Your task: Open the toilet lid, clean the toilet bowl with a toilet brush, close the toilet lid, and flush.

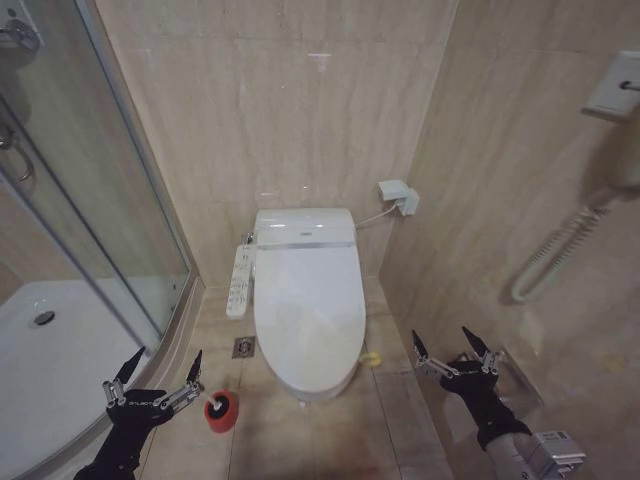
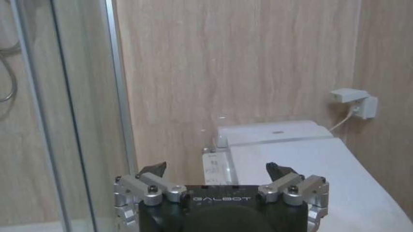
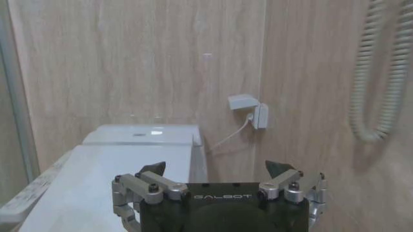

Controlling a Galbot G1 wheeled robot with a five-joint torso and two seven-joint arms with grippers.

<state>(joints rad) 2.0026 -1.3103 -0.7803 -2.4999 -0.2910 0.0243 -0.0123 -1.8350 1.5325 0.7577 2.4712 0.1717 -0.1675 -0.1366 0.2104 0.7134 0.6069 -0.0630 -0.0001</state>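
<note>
The toilet lid [image 1: 305,300] lies shut over the toilet bowl [image 1: 322,391], of which a thin white edge shows at the front. A yellow-green strap [image 1: 372,357] lies on the floor by the lid's right side. On the floor left of the toilet stands a small red cup [image 1: 221,409] with something dark inside; I cannot make out the toilet brush handle. My left gripper [image 1: 165,362] hovers open just left of the cup, holding nothing, and faces the lid [image 2: 310,174]. My right gripper [image 1: 443,343] hangs open and holding nothing to the right of the toilet, with the lid [image 3: 116,179] ahead of it.
A narrow white button panel [image 1: 241,282] juts from the toilet's left side. A glass shower door [image 1: 100,200] and white shower tray [image 1: 50,360] close off the left. On the right wall hang a socket box [image 1: 398,195] and a coiled cord [image 1: 560,250]. A floor drain [image 1: 244,346] sits nearby.
</note>
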